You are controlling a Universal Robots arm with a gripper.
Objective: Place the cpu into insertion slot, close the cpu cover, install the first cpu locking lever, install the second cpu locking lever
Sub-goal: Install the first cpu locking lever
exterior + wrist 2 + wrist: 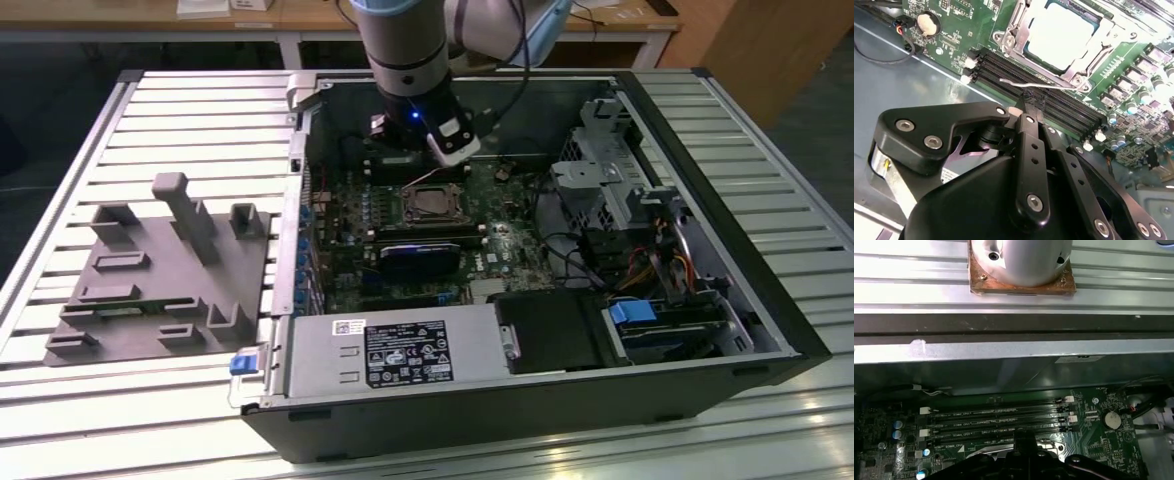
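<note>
**At the socket: chip seated, fingers together beside a wire lever**

Inside the open computer case [534, 415], which lies on a slatted table [200, 110], the gripper [1030, 105] hangs at about twelve o'clock from the socket [414, 200] in the exterior view, close above the board. Its fingers [1029, 150] are drawn together with no gap showing at the tips, and nothing can be made out between them. In the second wrist view the tips sit just beside a thin wire lever [1044, 85] that juts from the socket's corner across the black memory slots [1004, 70]; whether they touch it I cannot tell. The chip [1061, 35] lies in the socket, pale top up, and the cover [1016, 30] (a silvery frame with a square cutout) lies flat around it. In the exterior view a grey power-supply box [320, 365] sits at six o'clock from the socket. A grey moulded holder [147, 270] rests on the table at nine o'clock, right beside the case.
</note>
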